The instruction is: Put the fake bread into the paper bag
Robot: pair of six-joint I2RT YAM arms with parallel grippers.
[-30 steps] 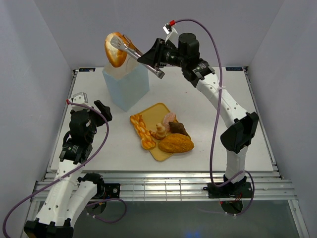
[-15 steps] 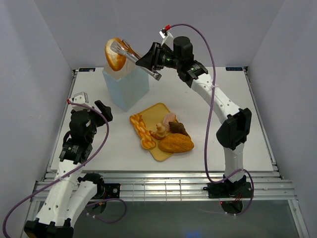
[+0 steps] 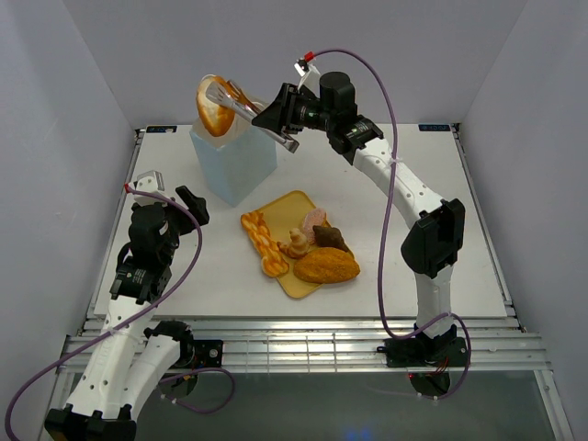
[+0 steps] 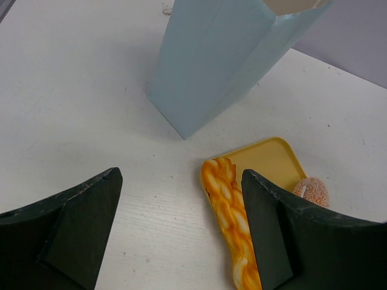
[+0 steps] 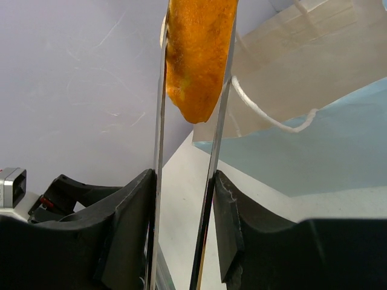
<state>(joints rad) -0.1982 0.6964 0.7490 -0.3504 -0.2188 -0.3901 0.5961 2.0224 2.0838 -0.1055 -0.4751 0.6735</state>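
Top view: the right gripper [image 3: 280, 114] is clenched around long metal tongs [image 3: 246, 106]. The tongs pinch a white-orange toy loaf [image 3: 215, 107] above the mouth of the upright pale blue paper bag [image 3: 237, 165] left of centre. A flat yellow tray [image 3: 292, 204] lies nearer.

Left wrist view: the left gripper [image 4: 181, 235] hangs with its fingers spread, grasping nothing, and an orange braided bread [image 4: 230, 217] lies beyond it.

Only the right wrist view shows the loaf edge-on between the tong arms and the bag's white cord handle [image 5: 266, 119].
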